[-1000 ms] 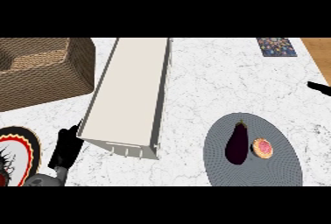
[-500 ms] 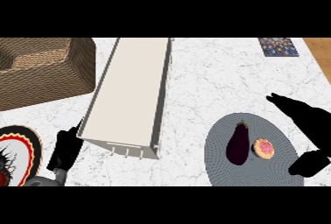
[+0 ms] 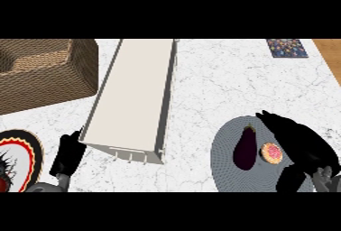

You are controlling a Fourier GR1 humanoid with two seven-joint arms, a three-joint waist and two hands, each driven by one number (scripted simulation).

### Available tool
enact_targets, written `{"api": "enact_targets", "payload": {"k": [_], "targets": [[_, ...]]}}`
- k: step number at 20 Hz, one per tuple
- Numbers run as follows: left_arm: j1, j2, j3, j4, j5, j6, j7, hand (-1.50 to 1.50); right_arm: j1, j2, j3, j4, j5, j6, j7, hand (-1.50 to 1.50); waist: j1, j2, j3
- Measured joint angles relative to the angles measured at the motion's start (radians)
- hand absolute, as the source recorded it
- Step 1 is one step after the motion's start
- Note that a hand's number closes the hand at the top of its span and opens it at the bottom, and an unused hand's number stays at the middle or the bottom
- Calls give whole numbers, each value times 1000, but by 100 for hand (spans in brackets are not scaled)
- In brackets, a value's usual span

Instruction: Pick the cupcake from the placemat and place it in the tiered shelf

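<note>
On placemat (image 3: 226, 167), cupcake (image 3: 271, 152) beside open right robot hand (image 3: 301, 142), placemat's edge hidden

right hand (image 3: 301, 143) open beside the cupcake (image 3: 271, 152) on the placemat (image 3: 226, 158).

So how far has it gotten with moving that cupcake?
Nothing is delivered yet. The cupcake sits on the grey placemat beside the eggplant. The right hand, fingers open, hangs right next to the cupcake without holding it. Grasping, lifting and placing it in the tiered shelf all remain. The left hand rests by the shelf's near corner.
</note>
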Motion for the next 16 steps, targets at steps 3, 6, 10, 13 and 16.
{"api": "enact_targets", "payload": {"k": [3, 6, 10, 13, 16], "targets": [[13, -2, 23, -12, -8, -22, -4, 0, 25, 31, -8, 29, 61, 2, -18, -150, 0, 0, 0], [7, -23, 30, -2, -33, -22, -1, 0, 56, 49, -4, 13, 132, 1, -5, -150, -3, 0, 0], [-1, -40, 46, -9, -56, -35, 19, 0, 65, 81, -15, 27, 210, 9, -11, -150, -2, 0, 1], [30, -46, 61, -28, -67, -47, 10, 0, 78, 91, -36, 72, 260, 1, -62, -150, -1, 0, 0], [10, -68, 79, -10, -88, -60, 17, 0, 74, 120, -60, 96, 301, 20, -88, -150, -2, 0, 1]]}}
